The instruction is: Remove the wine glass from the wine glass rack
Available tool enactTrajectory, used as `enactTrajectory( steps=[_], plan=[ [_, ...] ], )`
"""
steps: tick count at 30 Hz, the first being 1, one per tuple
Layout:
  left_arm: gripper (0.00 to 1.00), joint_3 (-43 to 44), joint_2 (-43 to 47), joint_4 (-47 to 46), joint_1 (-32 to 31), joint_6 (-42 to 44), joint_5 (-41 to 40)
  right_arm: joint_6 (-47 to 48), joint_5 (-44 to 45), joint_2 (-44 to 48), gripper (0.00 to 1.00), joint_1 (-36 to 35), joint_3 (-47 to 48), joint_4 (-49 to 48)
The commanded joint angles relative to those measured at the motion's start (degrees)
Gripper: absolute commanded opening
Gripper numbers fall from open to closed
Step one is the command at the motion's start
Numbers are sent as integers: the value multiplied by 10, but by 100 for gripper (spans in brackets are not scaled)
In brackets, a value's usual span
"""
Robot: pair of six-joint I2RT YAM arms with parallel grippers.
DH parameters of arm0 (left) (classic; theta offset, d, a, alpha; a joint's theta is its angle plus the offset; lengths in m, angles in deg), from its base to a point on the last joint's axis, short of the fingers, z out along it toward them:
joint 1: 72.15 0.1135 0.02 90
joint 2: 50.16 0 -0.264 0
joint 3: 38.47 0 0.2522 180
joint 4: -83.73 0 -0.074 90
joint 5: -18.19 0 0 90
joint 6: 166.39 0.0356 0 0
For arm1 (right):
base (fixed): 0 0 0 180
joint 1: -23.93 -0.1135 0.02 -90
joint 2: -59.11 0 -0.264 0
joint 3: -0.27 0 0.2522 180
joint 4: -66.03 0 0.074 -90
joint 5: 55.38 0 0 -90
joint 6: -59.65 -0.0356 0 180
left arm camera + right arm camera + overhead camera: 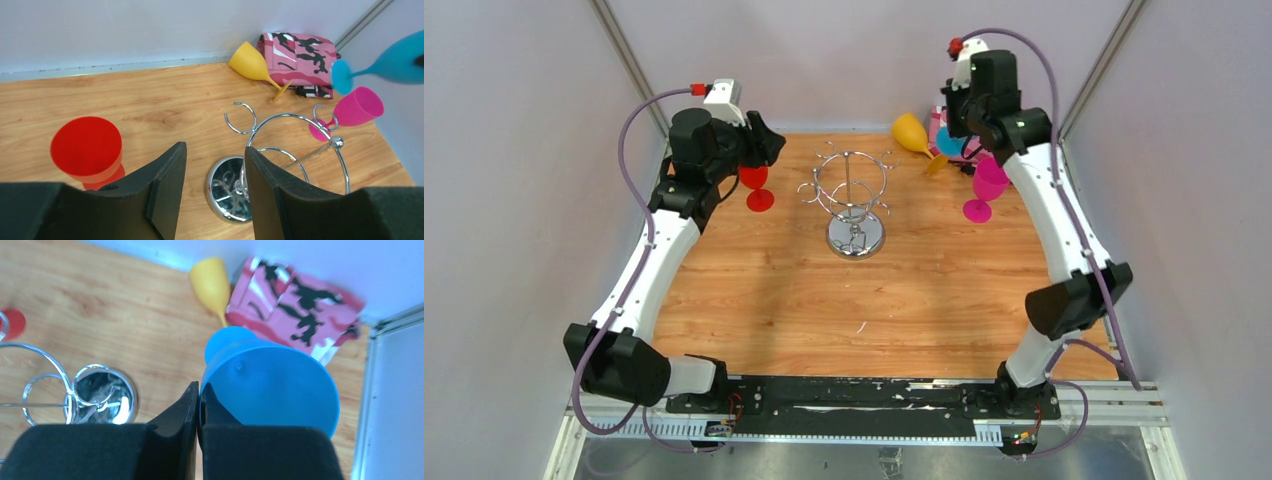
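Note:
The chrome wine glass rack (856,200) stands at the table's middle back, its mirrored base (227,192) below the ring of hooks; no glass hangs on it. My right gripper (199,387) is shut on the rim of a blue wine glass (270,385), one finger inside the bowl and one outside. That blue wine glass (400,62) hangs tilted on its side in the air, back right of the rack (102,400). My left gripper (215,150) is open and holds nothing, hovering left of the rack beside a red glass (87,147).
The red glass (756,185) stands upright at the left. A pink glass (984,185) stands at the right under my right arm. A yellow glass (914,135) lies on its side at the back, next to a pink camouflage cloth (300,55).

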Motion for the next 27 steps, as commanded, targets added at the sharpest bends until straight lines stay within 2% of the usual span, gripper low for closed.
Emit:
enactTrajectory(
  steps=[1, 7, 12, 19, 27],
  plan=[
    [51, -6, 11, -18, -4, -8, 1, 0, 70, 68, 0, -6, 18, -13],
    [50, -7, 12, -22, -4, -10, 9, 33, 198, 117, 0, -4, 8, -18],
    [50, -8, 13, -22, -4, -11, 12, 13, 229, 136, 0, 40, -3, 10],
    [49, 2, 4, -17, -4, -13, 18, -64, 98, 130, 0, 223, -76, 32],
    [47, 5, -13, -24, -4, -24, 30, -88, -66, 87, 0, 305, -164, 0]
  ],
)
